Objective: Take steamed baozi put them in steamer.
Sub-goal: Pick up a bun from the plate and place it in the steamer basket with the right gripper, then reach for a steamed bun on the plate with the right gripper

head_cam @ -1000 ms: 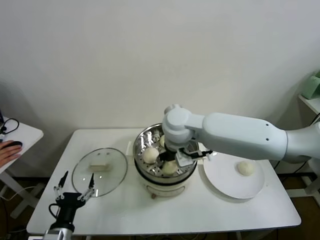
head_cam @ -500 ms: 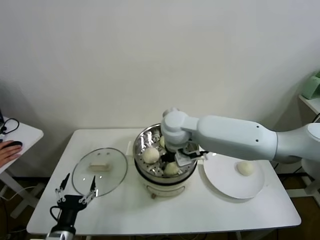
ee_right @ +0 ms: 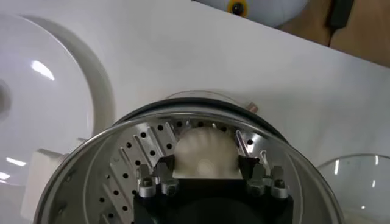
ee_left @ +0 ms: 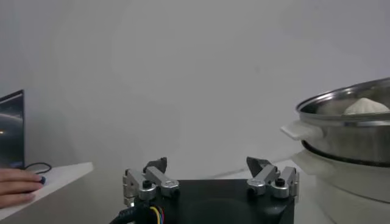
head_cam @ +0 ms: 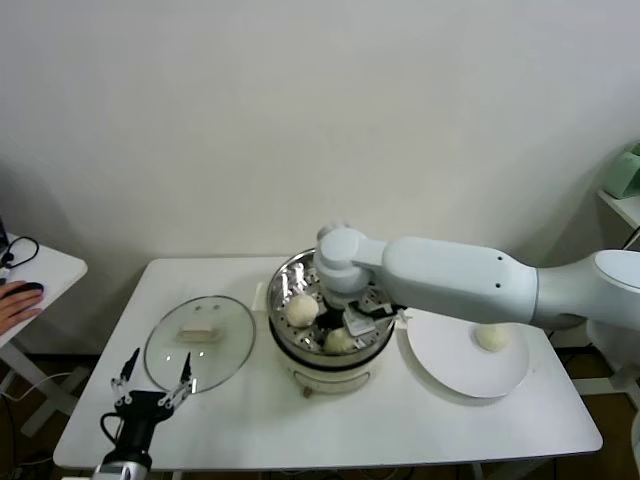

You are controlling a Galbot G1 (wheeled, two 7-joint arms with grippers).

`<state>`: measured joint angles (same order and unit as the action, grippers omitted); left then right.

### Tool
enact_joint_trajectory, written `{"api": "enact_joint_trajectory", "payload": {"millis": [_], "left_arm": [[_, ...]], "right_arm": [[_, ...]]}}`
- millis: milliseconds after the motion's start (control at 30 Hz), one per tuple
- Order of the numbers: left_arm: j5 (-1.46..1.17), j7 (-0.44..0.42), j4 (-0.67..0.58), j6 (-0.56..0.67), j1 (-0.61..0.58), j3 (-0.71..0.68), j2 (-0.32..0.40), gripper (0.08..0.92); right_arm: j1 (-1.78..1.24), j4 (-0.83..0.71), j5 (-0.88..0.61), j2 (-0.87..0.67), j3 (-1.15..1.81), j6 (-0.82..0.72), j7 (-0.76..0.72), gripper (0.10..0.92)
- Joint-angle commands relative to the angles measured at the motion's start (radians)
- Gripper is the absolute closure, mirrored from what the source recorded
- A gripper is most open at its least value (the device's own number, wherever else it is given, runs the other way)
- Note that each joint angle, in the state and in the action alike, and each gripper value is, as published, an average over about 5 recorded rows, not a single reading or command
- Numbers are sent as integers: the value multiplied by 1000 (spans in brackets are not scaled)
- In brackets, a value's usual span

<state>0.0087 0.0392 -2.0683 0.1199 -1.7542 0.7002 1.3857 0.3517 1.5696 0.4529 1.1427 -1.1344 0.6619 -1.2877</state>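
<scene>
1. At the far left, a person's hand rested on a small side table.
2. The left pincer hung idle off the front left corner of the white worktop, its fingers spread apart and holding nothing.
3. A round glass lid with a cream knob lay flat on the worktop, just left of the steamer.
4. The steamer, a shiny steel pot on a cream-white body, stood at the middle of the worktop.
5. Inside it, one baozi sat at the left of the perforated tray and another nearer the front.
6. The right pincer reached down inside the steamer, fingers to either side of a pleated baozi on the tray. The fingers stood part open; whether they gripped the bun could not be told.
7. A flat white plate lay to the right of the steamer, with one baozi on it, partly behind the right arm.
</scene>
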Motion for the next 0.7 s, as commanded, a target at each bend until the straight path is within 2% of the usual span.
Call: {"api": "enact_joint_trajectory", "payload": {"millis": [33, 267, 500, 700], "left_arm": [[-5, 15, 3, -7, 2, 0, 0, 177], [-5, 15, 5, -6, 2, 3, 2, 177], [-6, 16, 6, -10, 7, 2, 1, 177], [-10, 24, 12, -17, 16, -8, -1, 177]], "right_arm": [[-8, -13, 3, 8, 0, 12, 6, 318], [-6, -9, 10, -4, 13, 39, 14, 210], [45, 12, -35, -28, 41, 65, 8, 203], [180, 0, -170, -79, 46, 31, -3, 203]]}}
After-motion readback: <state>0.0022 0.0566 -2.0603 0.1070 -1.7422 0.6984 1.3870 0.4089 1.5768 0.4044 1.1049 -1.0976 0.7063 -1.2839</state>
